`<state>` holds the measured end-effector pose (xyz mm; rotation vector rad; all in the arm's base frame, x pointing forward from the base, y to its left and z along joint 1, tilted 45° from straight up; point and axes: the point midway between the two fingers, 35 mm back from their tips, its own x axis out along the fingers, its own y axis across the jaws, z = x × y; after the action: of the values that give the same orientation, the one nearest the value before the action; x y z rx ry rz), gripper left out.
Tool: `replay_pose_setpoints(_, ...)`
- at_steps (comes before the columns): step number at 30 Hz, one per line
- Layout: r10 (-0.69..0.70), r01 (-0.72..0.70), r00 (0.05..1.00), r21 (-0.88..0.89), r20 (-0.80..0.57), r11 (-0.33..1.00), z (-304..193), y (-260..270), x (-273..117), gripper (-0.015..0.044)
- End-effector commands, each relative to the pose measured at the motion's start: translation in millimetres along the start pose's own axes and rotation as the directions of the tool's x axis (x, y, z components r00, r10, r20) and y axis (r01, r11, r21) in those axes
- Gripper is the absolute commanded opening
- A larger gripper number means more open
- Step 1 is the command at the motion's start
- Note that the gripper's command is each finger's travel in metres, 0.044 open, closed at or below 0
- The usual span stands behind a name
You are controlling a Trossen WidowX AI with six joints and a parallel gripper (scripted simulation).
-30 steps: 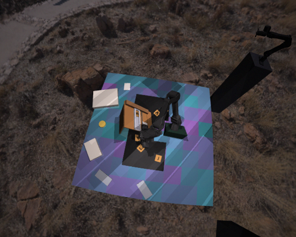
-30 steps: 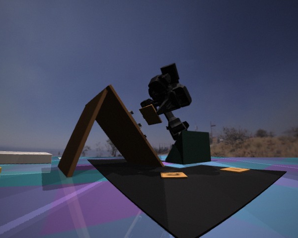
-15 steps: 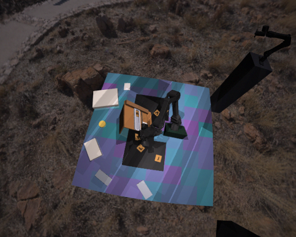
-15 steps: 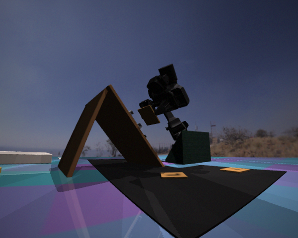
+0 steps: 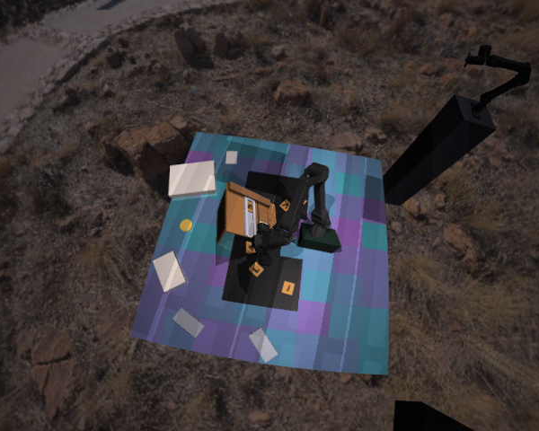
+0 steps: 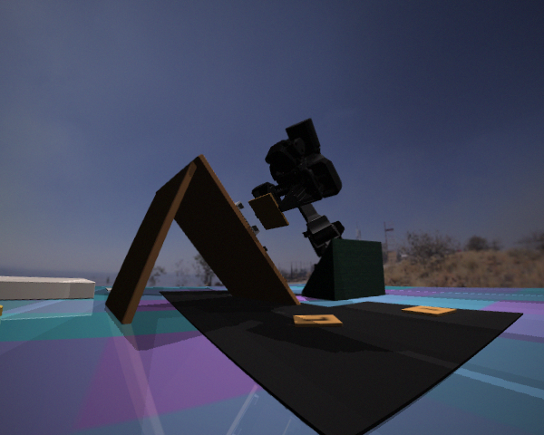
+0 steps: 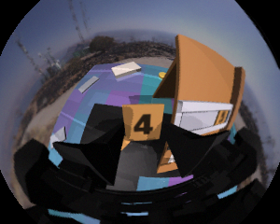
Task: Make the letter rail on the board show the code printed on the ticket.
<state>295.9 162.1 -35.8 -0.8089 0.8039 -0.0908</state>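
Observation:
My gripper is shut on an orange tile marked 4, held in the air just off the near side of the board. The orange tilted board carries a white letter rail. One tile sits in the rail's far end; its character is unclear. The held tile is outside the rail. The ticket's print cannot be read. Loose tiles lie on the black mat.
Another tile lies behind, beside the arm. The dark green base block stands right of the board. White blocks, a yellow disc and flat grey pieces lie around the counter.

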Motion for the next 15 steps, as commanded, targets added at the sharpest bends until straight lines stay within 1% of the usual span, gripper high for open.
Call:
replay_pose_setpoints(1, 0.002, -0.002, 1.0, -0.006, -0.003, 1.0, -1.7, -1.9, 0.5, 0.0)
replay_pose_setpoints(15, 0.002, -0.002, 1.0, -0.007, -0.003, 1.0, -1.7, -8.9, 0.6, 0.0)
